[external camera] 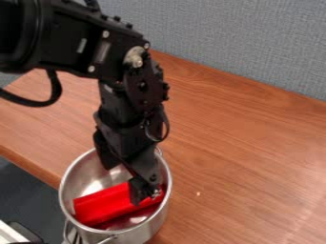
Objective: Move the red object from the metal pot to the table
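The red object point(105, 205) lies across the bottom of the metal pot point(72, 174), which stands on the table point(242, 124) near its front edge. My black gripper point(128, 179) points straight down into the pot with its jaws open. One finger point(145, 183) reaches down in front of the block's right end; the other is mostly hidden behind the hand. The fingers straddle that end of the block, and I see no grip on it. The arm covers the pot's back rim.
The tabletop's front edge point(26, 157) runs diagonally just left of the pot, with dark floor below it. A grey wall point(242, 38) stands behind the table. Bare wood stretches to the right of the pot.
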Robot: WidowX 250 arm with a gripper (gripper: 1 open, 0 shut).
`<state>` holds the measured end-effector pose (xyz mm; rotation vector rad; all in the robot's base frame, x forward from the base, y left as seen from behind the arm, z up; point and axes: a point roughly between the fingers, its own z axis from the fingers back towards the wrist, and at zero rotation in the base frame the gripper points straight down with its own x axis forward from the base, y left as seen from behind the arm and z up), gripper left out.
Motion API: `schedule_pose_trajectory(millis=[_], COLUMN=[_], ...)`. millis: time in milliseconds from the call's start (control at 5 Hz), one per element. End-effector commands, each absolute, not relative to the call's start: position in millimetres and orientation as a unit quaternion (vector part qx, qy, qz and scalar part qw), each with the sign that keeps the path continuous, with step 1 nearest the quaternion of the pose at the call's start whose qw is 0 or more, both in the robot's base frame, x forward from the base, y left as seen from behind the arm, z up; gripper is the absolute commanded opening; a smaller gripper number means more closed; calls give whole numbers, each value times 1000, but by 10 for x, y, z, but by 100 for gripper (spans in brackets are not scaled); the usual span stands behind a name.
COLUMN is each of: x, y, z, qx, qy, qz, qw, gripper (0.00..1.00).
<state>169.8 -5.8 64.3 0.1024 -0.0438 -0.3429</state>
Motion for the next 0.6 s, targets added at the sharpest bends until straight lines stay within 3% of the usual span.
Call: schedule_pose_trajectory(millis=[0,400], x=[1709,1995], y=[36,370], z=[612,520], qx=[45,58], qy=[-25,-1], qz=[-147,-98], qw=[988,994], gripper=[100,100])
